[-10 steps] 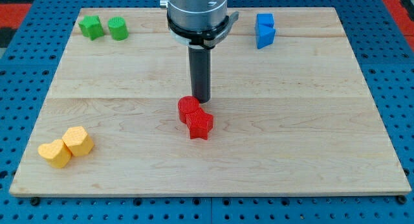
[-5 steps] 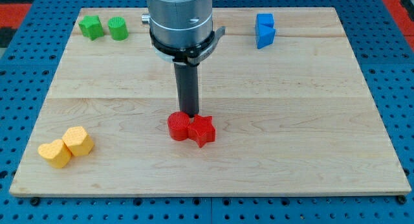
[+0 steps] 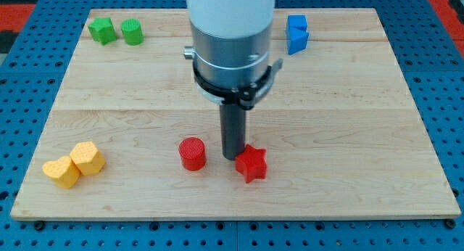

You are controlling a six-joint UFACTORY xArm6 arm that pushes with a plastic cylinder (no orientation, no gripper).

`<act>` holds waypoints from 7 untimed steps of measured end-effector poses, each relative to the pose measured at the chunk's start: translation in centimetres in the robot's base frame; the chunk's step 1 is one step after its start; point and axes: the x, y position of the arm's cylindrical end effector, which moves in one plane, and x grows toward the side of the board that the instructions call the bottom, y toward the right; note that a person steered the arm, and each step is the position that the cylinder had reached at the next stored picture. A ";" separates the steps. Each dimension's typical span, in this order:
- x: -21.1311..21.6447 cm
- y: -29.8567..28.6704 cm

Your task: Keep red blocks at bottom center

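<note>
My tip [image 3: 233, 158] sat on the tabletop [image 3: 362, 135], no fingers on this rig so nothing held. Red star [image 3: 251, 163] touched it, just right & below; red cylinder [image 3: 192, 153] lay apart to its left. Both near bottom center. Step, I judged: tidying the pair. Next probably called for nudging cylinder toward star.

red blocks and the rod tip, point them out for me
red cylinder [image 3: 192, 153], camera view, on its ribbed side wall
red star block [image 3: 251, 163], camera view, middle of its top face
my tip [image 3: 233, 158], camera view, very end of the rod, between the two, touching the star
</note>
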 end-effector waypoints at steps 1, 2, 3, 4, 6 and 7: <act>0.7 -0.5; 1.1 -1.5; 2.5 -4.0; 3.6 -9.5; -0.9 -13.6; 0.0 -10.2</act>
